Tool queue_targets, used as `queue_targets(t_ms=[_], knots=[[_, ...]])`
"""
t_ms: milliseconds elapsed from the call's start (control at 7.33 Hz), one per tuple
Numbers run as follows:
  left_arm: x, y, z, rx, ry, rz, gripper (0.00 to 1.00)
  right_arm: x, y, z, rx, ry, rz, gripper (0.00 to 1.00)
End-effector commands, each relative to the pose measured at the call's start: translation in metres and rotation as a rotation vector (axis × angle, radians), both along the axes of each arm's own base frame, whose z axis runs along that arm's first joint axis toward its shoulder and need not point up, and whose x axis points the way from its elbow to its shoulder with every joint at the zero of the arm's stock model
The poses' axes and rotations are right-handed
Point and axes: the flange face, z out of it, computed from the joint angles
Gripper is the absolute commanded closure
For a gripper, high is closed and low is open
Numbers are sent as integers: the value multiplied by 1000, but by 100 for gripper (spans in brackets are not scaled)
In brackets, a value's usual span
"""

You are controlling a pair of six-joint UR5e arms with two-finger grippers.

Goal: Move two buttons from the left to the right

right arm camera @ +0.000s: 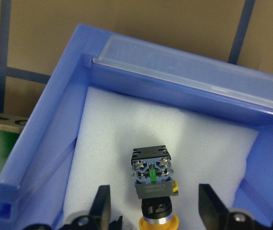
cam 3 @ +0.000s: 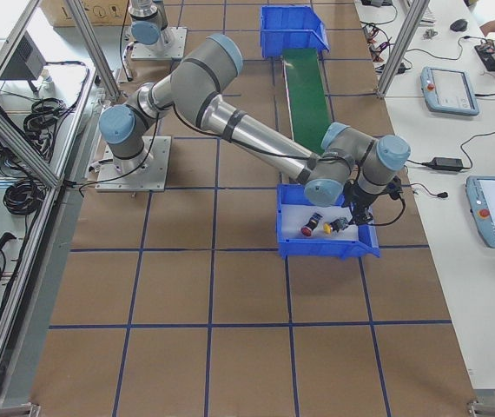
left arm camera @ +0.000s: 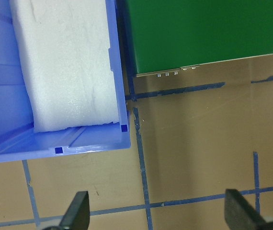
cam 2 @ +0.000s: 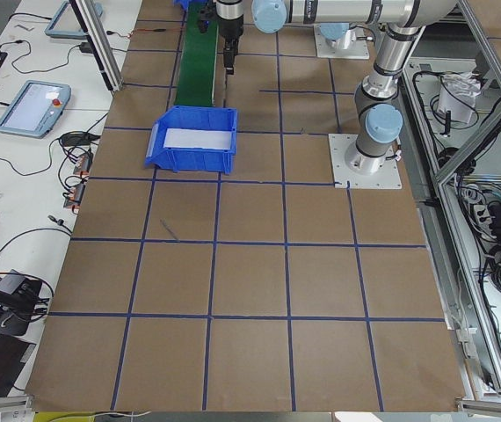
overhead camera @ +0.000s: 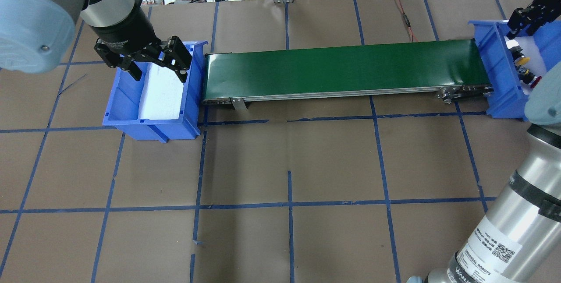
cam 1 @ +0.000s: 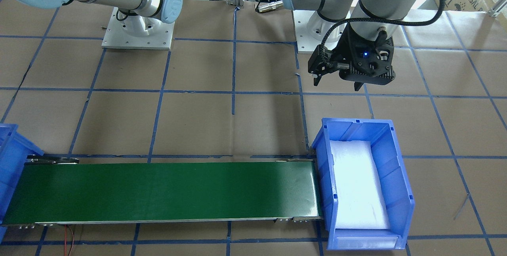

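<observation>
**Both buttons in the right bin, right jaws apart above the yellow one**

The yellow button [right arm camera: 152, 184] lies on white foam [right arm camera: 108, 124] in the right bin [right arm camera: 40, 143], below the spread jaws of the right gripper [right arm camera: 153, 188]. The red button [cam 3: 307, 230] lies just beside it. You should find both small, light and rigid. The domed caps look slippery, so take hold across the flat sides of the grey contact block or the black collar, and stay clear of the screw terminals. The left gripper [left arm camera: 156, 194] hangs beside the left bin [overhead camera: 118, 112], jaws apart and holding nothing.
</observation>
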Motion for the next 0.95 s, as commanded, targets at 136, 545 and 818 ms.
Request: queue_targets(t_ms=[136,545,818], knots=[[-1,0,1,-2,0,-1,0,100,19,89,63,-20,61,0],[0,-4,3,4,-2,2,0,301,69,186,83,12,-5,0],[0,-4,3,4,-2,2,0,394,122,206,81,14,2,0]])
